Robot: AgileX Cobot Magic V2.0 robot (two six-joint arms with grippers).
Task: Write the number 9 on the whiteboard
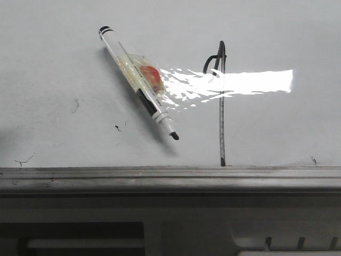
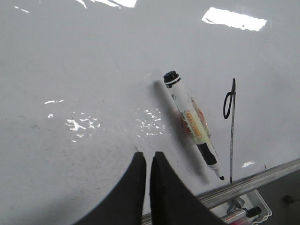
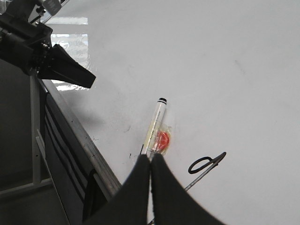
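The number 9 is drawn in black on the whiteboard, a small loop over a long thin stem that reaches down to the rail. An uncapped marker with a yellow and red label lies slanted on the board just left of it, tip toward the rail. No gripper shows in the front view. My left gripper is shut and empty above bare board, apart from the marker and the 9. My right gripper is shut too, hovering in front of the marker, with the 9 beside it.
A grey metal rail runs along the board's near edge. Under it hangs a small tray holding spare pens. Small black scuffs mark the board left of the marker. Bright glare crosses the 9. The left arm shows in the right wrist view.
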